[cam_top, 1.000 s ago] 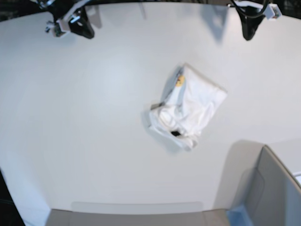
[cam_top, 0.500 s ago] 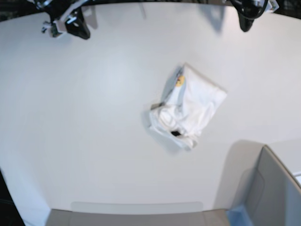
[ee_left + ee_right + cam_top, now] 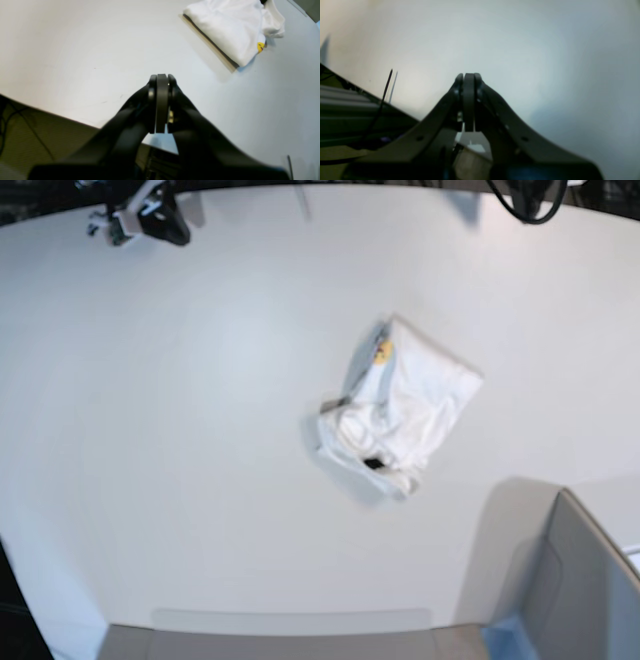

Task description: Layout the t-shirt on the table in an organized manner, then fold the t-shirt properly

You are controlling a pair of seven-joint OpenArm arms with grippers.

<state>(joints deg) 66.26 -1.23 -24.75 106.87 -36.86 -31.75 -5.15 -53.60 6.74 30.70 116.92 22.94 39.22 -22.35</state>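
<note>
The t-shirt (image 3: 403, 408) lies folded in a white bundle, rumpled at its near end, a yellow tag (image 3: 380, 351) at its far edge. Its long axis runs diagonally, near-left to far-right. It sits right of centre on the table (image 3: 180, 430). My left gripper (image 3: 162, 81) and right gripper (image 3: 469, 80) are pressed together, empty, well apart from it.

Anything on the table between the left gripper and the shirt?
Nothing: in the left wrist view, only bare table lies between the shut left gripper and the shirt.
</note>
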